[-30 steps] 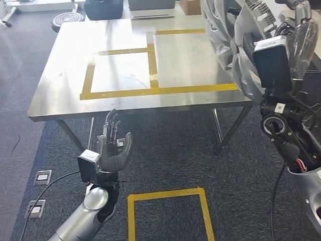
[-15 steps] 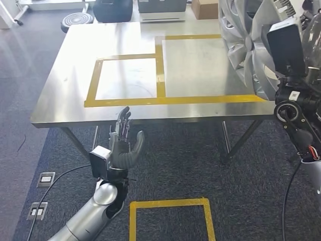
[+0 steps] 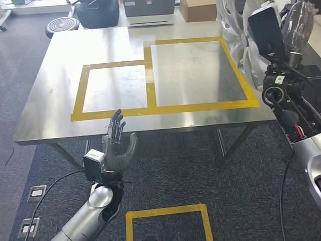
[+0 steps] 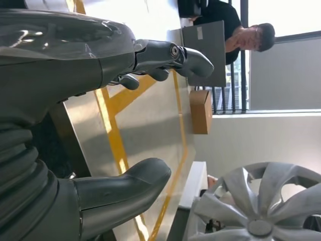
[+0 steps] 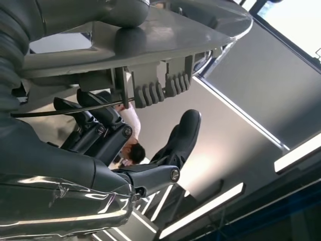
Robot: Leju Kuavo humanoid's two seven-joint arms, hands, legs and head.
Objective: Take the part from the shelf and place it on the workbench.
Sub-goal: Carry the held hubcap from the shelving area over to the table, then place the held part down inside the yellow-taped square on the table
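The part is a silver wheel cover (image 3: 233, 31) with curved spokes, held up on edge at the workbench's far right corner; it also shows in the left wrist view (image 4: 265, 206). My right hand (image 3: 301, 27) grips its rim (image 5: 151, 45), the dark fingers (image 5: 110, 125) curled under the clipped edge. The steel workbench (image 3: 49, 100) carries two yellow-taped squares, a smaller left one (image 3: 113, 88) and a larger right one (image 3: 193, 73). My left hand (image 3: 115, 145) stands open with its fingers up, just below the bench's near edge, holding nothing (image 4: 56, 90).
A cardboard box (image 3: 196, 9), a grey case (image 3: 149, 7) and a black bag (image 3: 96, 12) lie at the bench's far edge, a round stool (image 3: 62, 25) beyond it. A person (image 4: 234, 30) sits behind the bench. A yellow floor square (image 3: 166, 221) and floor sockets (image 3: 37, 192) lie near me.
The whole view has shifted, so more of the bench's right square now shows. The wheel cover no longer covers that square's right end. My left hand stays open.
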